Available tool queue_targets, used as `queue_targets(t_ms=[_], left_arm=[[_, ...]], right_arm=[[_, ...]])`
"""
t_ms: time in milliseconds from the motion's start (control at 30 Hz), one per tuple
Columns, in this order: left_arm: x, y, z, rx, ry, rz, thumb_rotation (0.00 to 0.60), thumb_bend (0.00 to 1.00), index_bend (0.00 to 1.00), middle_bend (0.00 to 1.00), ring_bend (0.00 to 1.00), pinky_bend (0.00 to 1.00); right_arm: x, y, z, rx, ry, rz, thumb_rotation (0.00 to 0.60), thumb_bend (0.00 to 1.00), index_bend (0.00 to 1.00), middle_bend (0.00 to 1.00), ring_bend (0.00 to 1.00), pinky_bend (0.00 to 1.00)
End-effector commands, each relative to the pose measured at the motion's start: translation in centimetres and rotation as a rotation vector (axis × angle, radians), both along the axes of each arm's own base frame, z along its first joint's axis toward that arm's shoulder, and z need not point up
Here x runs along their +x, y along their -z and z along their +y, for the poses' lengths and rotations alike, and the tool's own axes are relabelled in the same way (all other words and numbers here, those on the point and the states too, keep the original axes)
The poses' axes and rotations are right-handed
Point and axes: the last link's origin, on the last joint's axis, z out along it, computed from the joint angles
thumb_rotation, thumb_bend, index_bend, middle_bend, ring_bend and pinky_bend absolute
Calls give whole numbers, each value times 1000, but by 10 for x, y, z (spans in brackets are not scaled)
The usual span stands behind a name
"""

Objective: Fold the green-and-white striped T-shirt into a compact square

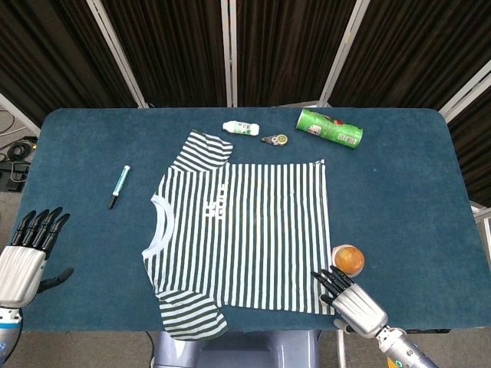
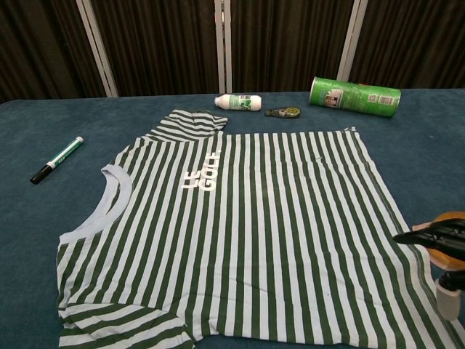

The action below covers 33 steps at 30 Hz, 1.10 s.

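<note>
The place looks like a robot laboratory or test stand, not a home. A table with dark blue felt cover stands before black pleated curtains hung between white metal posts. Near the left hand, beyond the table edge, loose cables lie on a grey floor.
</note>
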Motion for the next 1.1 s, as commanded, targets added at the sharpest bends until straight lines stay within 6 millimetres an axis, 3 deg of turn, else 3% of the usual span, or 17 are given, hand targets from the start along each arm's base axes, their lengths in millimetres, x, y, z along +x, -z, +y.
queue_targets(t_ms=[33,467,967,1100], left_arm=[[0,-1,0,0,1,-3,600,0,0,0,0,0],[-1,-1,1,-1,-5,-4,600,0,0,0,0,0],[-2,-2,0,-2,-6,-4,600,0,0,0,0,0],[-2,0,1,-9,-7,0,600,0,0,0,0,0]], right_arm=[[-2,9,-2,-6,-3,17,600,143,495,0,0,0],[-8,29,-1,2,-60,68,600,167,515,6,0,0],[-12,39,-2,-24,-120,96,600,167,505,9,0,0],[-12,39,-5,-29,-125,94,600,205,507,12,0,0]])
